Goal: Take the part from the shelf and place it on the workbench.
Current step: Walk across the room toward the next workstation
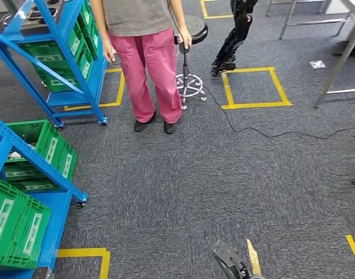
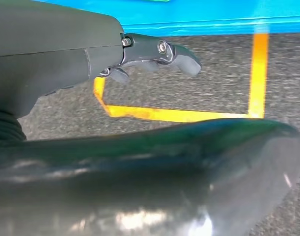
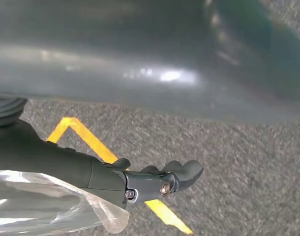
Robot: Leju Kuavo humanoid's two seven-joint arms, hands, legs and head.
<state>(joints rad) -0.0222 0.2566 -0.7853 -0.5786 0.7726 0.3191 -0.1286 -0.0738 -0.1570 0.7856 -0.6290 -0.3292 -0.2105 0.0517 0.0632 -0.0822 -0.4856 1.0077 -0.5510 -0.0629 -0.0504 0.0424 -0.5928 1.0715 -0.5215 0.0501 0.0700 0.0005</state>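
The right hand (image 3: pixel 156 179) is empty, the left hand (image 2: pixel 156 54) hangs loose, so walk slowly to the shelf.

Left hand (image 2: pixel 141 54) hangs low over the floor, seen close in the left wrist view: thick grey thumb stretched straight out, darker fingers (image 2: pixel 118 74) barely peeking from under it, nothing in the hand. Right hand (image 3: pixel 152 179) in the right wrist view is posed much the same, thumb extended, dark fingers (image 3: pixel 120 163) lined up behind it; a clear plastic bag (image 3: pixel 48 206) lies by the wrist, not held. In the head view, a dark bit of the right hand (image 1: pixel 230 261) shows at the bottom edge, pointing down.
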